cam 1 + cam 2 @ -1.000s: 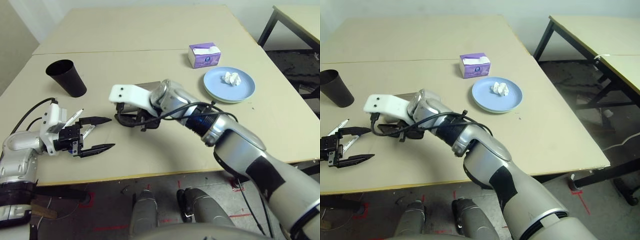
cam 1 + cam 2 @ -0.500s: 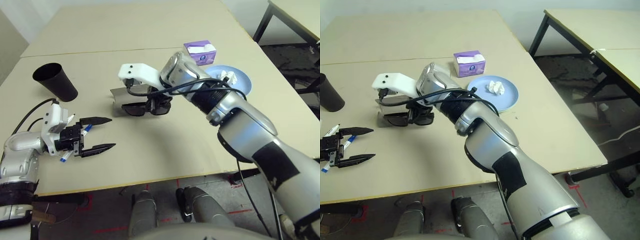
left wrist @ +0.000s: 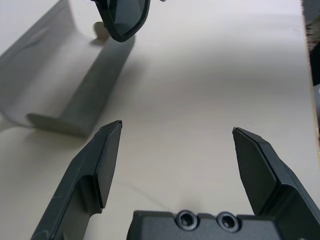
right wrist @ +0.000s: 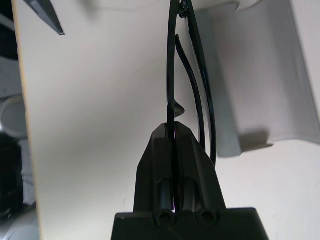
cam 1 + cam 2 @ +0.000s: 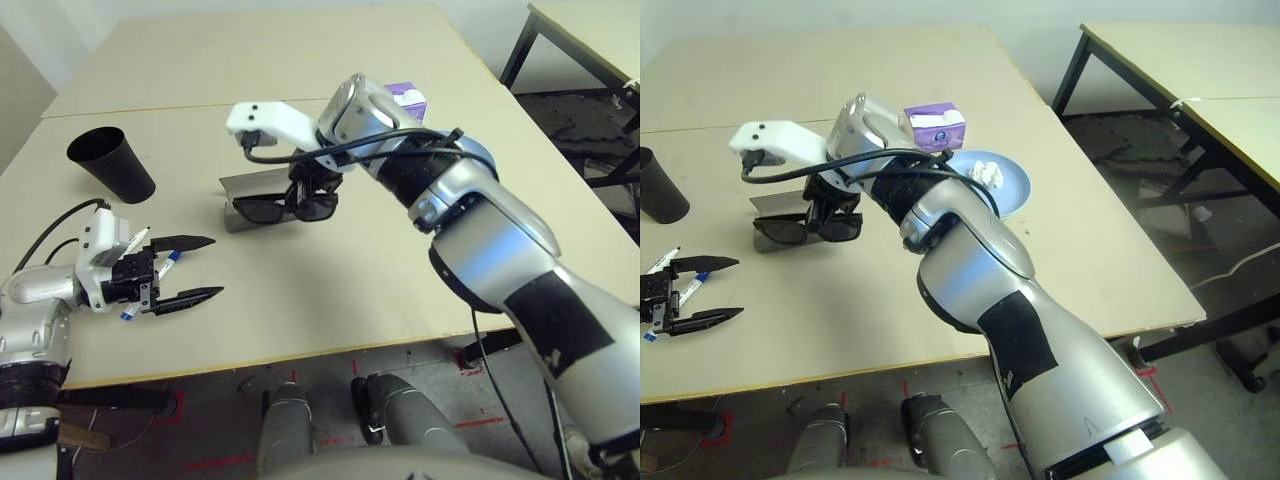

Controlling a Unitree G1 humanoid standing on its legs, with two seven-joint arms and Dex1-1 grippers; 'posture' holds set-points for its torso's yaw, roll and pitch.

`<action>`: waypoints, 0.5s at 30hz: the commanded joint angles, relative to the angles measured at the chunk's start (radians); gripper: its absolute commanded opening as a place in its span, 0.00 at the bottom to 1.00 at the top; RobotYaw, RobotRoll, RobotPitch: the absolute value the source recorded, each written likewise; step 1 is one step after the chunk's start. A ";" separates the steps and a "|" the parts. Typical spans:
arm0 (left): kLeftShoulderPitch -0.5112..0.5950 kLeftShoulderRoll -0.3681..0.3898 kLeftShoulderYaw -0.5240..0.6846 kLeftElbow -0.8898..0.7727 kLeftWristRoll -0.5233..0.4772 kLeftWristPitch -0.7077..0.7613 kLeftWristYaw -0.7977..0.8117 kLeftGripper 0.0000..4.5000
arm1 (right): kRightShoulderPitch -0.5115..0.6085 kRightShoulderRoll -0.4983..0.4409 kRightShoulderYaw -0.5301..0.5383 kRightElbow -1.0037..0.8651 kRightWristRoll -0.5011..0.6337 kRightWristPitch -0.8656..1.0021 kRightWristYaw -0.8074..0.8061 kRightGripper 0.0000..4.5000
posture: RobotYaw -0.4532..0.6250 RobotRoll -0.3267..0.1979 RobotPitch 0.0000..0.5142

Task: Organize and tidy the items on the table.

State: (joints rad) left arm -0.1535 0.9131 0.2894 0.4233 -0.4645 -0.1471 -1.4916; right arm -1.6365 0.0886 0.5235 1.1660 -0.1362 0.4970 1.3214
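My right gripper point(image 5: 306, 188) is shut on the bridge of the black sunglasses point(image 5: 287, 209), holding them lenses down well above the table point(image 5: 330, 290), over the front of the open grey glasses case point(image 5: 243, 188). In the right wrist view the fingers point(image 4: 187, 150) pinch the frame point(image 4: 172, 75). My left gripper point(image 5: 200, 267) hovers open and empty near the front left. Two white pens point(image 5: 668, 261) point(image 5: 690, 281) lie under it. The black cup point(image 5: 111, 164) stands at the left. The white tissue wad point(image 5: 987, 172) rests on the blue plate point(image 5: 1016, 186); the green plate is hidden.
The purple-and-white tissue box point(image 5: 935, 126) sits behind the plate, partly covered by my right arm. A second table with black legs point(image 5: 1180, 60) stands at the right. The table's front edge runs close below my left gripper.
My right gripper has carried the sunglasses up and back from the table in front of the case to above the case's front edge. The left gripper has stayed put. The camera has shifted.
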 commanded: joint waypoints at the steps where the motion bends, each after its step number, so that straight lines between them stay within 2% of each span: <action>1: 0.032 0.016 0.030 -0.006 0.001 -0.008 0.010 1.00 | -0.037 0.044 -0.065 0.075 -0.004 -0.067 -0.077 0.00 | 0.44 0.62 0.34; 9: 0.117 0.025 0.090 -0.081 -0.023 0.021 0.044 1.00 | -0.020 0.118 -0.150 0.140 -0.024 -0.184 -0.301 0.00 | 0.48 0.62 0.38; 15: 0.145 0.025 0.106 -0.118 -0.029 0.041 0.058 1.00 | 0.007 0.142 -0.167 0.149 -0.047 -0.237 -0.330 0.00 | 0.48 0.62 0.39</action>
State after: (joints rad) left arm -0.0190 0.9296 0.3821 0.3195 -0.4891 -0.1167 -1.4366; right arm -1.6470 0.1458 0.3634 1.3053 -0.1691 0.2773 0.9957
